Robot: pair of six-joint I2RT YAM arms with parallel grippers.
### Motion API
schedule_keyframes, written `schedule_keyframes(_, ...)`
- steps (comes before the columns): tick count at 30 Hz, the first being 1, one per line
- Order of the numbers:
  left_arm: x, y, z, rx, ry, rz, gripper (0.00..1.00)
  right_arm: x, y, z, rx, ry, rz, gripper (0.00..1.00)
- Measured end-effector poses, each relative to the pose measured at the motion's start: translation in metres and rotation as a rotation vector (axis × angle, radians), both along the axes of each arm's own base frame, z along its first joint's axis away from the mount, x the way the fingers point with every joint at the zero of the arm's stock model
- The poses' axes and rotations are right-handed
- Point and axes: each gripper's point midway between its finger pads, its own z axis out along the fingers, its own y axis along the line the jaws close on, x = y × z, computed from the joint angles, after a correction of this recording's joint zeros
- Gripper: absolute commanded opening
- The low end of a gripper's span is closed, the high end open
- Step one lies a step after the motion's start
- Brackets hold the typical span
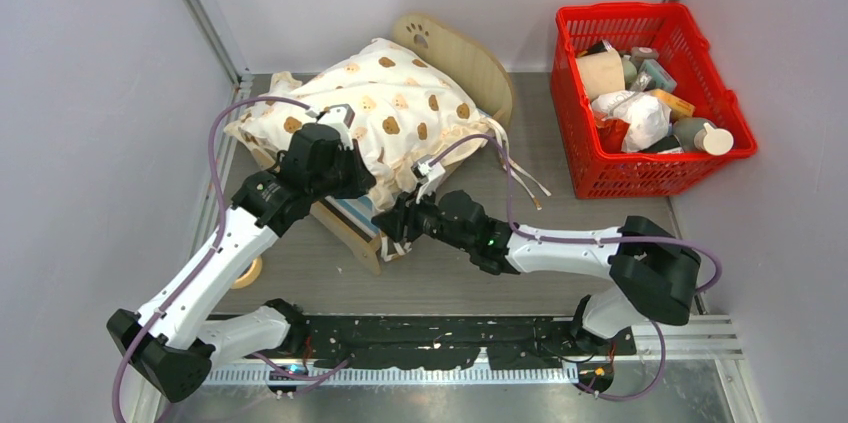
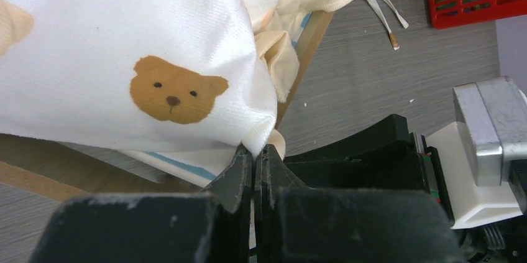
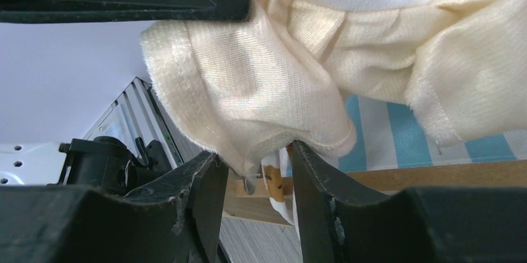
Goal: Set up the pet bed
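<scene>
Back-left on the table (image 1: 450, 288): pet bed (image 1: 462, 63) set at an angle, arched headboard with paw cutout toward the rear wall, foot end toward the arms. Bear-print cushion (image 1: 392, 108) heaped over it, hiding most of the frame. Striped base (image 3: 398, 135) shows only under the cushion's near edge.

Left gripper (image 2: 255, 153): fingers pressed together, pinching a cushion corner just above the wooden side rail (image 2: 311, 39).

Right gripper (image 3: 255, 166): fingers partly apart at the foot rail (image 3: 435, 176), cream ruffle (image 3: 261, 89) sagging into the gap, not clamped.

White ties (image 1: 525, 178) trail onto the table. Red basket (image 1: 620, 178) of odds and ends sits back right, well apart from the bed. Tape roll (image 1: 247, 271) lies beside the left arm.
</scene>
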Motion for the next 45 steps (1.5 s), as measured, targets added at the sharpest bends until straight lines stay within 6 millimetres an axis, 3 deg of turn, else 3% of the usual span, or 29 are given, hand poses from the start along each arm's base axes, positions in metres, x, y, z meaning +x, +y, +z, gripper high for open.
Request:
schedule_keyframes(6,0.0,0.0,0.0,-0.004,0.001,0.003,0.0,-0.001,-0.005,-0.001,-0.095,0.041,-0.054,0.49)
schedule_keyframes(11,0.0,-0.001,0.001,-0.019,0.007,0.013,0.0,-0.012,-0.016,0.03,-0.076,0.028,-0.052,0.49)
schedule_keyframes(14,0.001,-0.004,0.004,-0.038,0.005,0.016,0.0,-0.017,-0.015,0.039,-0.049,0.034,-0.032,0.49)
schedule_keyframes(21,-0.002,-0.007,0.008,-0.07,0.012,0.013,0.0,-0.017,-0.006,0.023,-0.057,0.072,-0.024,0.48)
schedule_keyframes(29,-0.004,-0.008,0.013,-0.096,0.008,0.014,0.0,-0.008,0.003,-0.023,-0.148,0.108,-0.052,0.48)
schedule_keyframes(36,-0.005,-0.008,0.013,-0.097,0.007,0.014,0.0,0.001,-0.001,-0.026,-0.171,0.082,-0.097,0.48)
schedule_keyframes(41,-0.005,-0.008,0.013,-0.098,0.007,0.013,0.0,0.004,-0.001,-0.024,-0.185,0.057,-0.102,0.37)
schedule_keyframes(44,-0.005,-0.009,0.014,-0.099,0.006,0.012,0.0,0.003,0.005,-0.022,-0.18,0.058,-0.084,0.11)
schedule_keyframes(45,-0.004,-0.009,0.014,-0.099,0.005,0.011,0.0,0.001,0.007,-0.022,-0.179,0.06,-0.073,0.08)
